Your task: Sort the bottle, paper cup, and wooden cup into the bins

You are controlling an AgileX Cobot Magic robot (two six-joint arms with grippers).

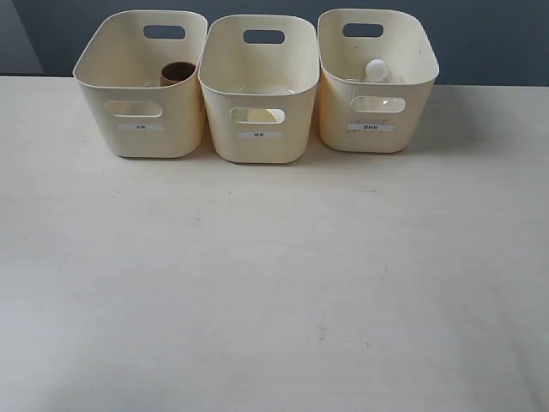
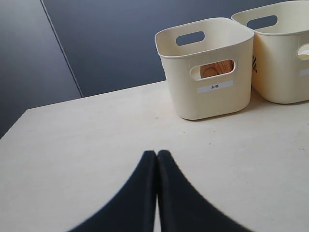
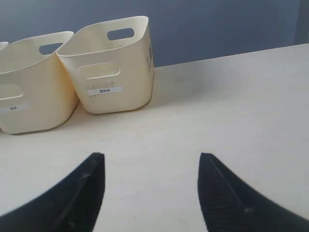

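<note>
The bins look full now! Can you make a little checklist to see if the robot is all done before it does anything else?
1. Wooden cup inside the left bin: ok.
2. Bottle inside the right bin: ok, white cap showing.
3. Paper cup in the middle bin: cannot tell; only something pale shows through the handle hole.
4. Left gripper holds nothing: ok, shut and empty.
5. Right gripper holds nothing: ok, open and empty.
6. Table in front of the bins free of cups: ok.

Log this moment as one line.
wooden cup: in left bin | paper cup: middle bin | bottle: right bin | left gripper: shut, empty | right gripper: open, empty
</note>
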